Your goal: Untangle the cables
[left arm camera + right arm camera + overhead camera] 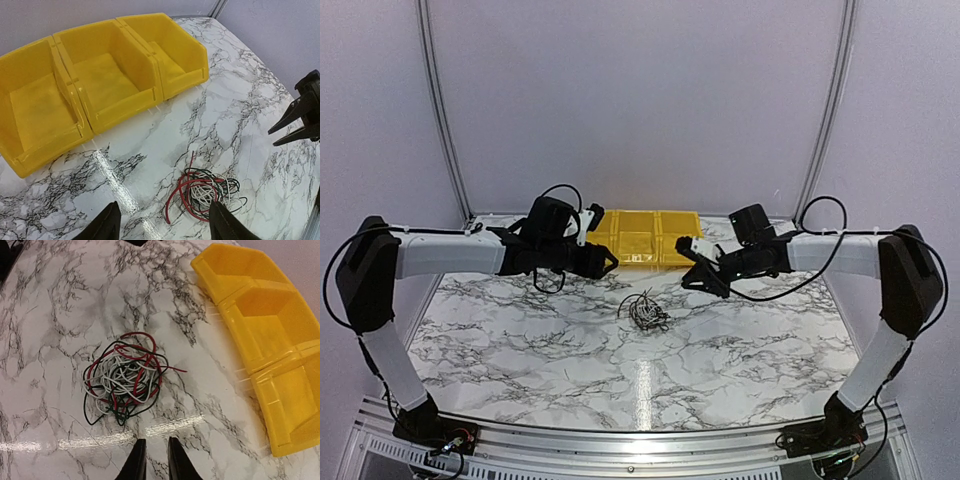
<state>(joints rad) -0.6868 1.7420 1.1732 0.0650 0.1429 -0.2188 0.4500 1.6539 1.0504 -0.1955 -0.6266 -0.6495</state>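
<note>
Mid-table on the marble top (520, 340), just near of the yellow bins (640, 260), the cables (646, 312) sit in one tangled bunch, so I've got nothing done yet. Left gripper (164, 209) wide, right gripper (156, 441) narrow, both empty.

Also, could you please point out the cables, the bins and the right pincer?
cables (125, 377): right wrist view, middle of the tangle.
bins (107, 75): left wrist view, bare floor of the middle bin.
right pincer (156, 447): right wrist view, midway between its fingertips.
</note>
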